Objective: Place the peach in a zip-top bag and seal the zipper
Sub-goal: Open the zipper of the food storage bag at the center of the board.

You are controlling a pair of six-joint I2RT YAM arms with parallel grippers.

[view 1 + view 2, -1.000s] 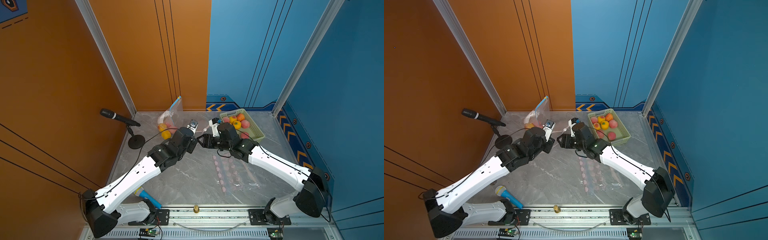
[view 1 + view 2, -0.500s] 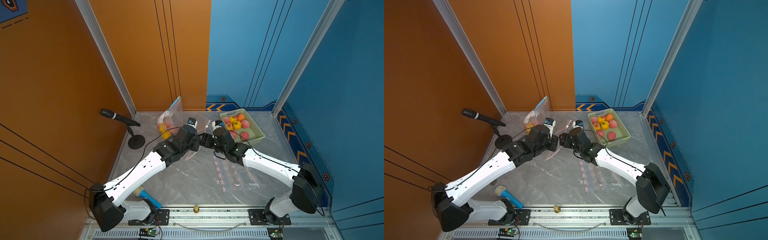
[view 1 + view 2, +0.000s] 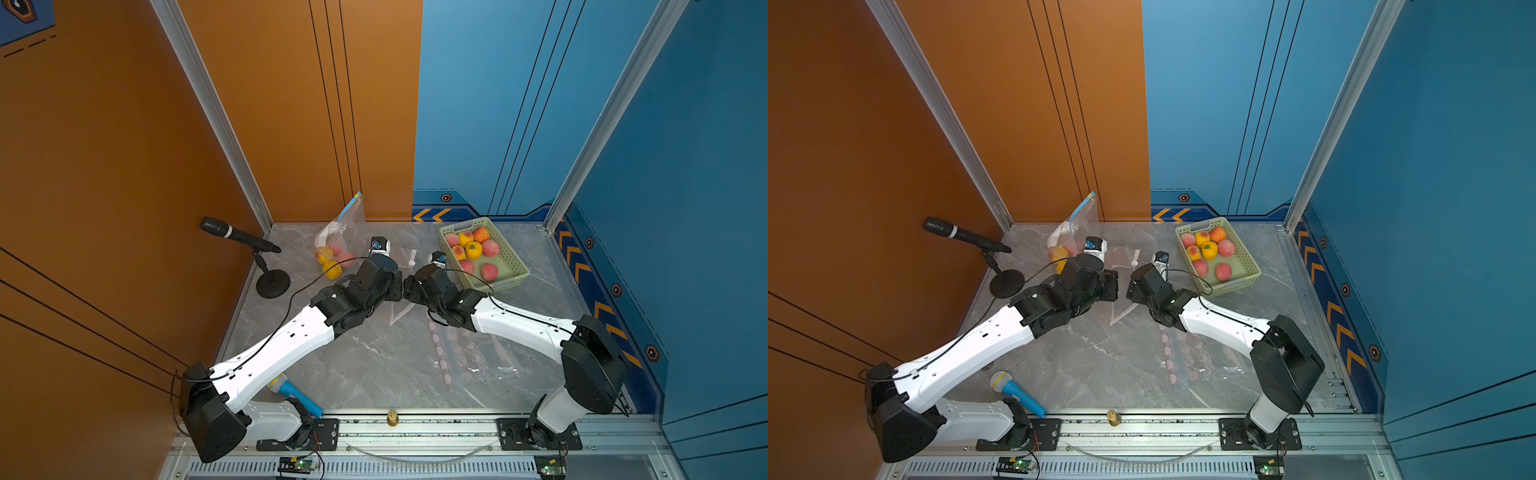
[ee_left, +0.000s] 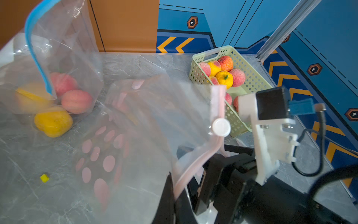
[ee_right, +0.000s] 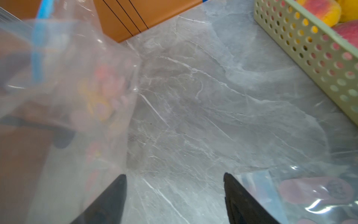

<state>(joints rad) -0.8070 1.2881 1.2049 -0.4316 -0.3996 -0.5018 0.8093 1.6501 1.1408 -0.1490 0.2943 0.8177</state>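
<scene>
The left gripper (image 4: 175, 194) was clamped on the pink zipper strip (image 4: 195, 161) of a clear zip-top bag (image 4: 135, 126) printed with pink dots, holding that edge up off the worktop (image 3: 374, 365). A white slider (image 4: 221, 125) sat on the strip just beyond the grip. The rest of the bag draped down towards the marble surface.

The right gripper (image 5: 174, 178) faced it closely in both top views. Its two black fingers (image 5: 114, 195) stood wide apart with only bare worktop between them, and the bag's film hung just to one side.

Just past the right gripper stood a green perforated basket (image 3: 509, 247), where the peaches (image 3: 490, 248) lay among yellow fruit. Against the orange wall leaned a second bag (image 4: 64, 48) with a blue zipper, holding two peaches (image 4: 76, 100) and two yellow fruits (image 4: 52, 123). A black microphone (image 3: 237, 235) stood on its stand nearby. Another dotted bag (image 3: 461, 357) lay flat beneath the right arm, and a blue toy microphone (image 3: 293, 392) lay by the left arm's base.
</scene>
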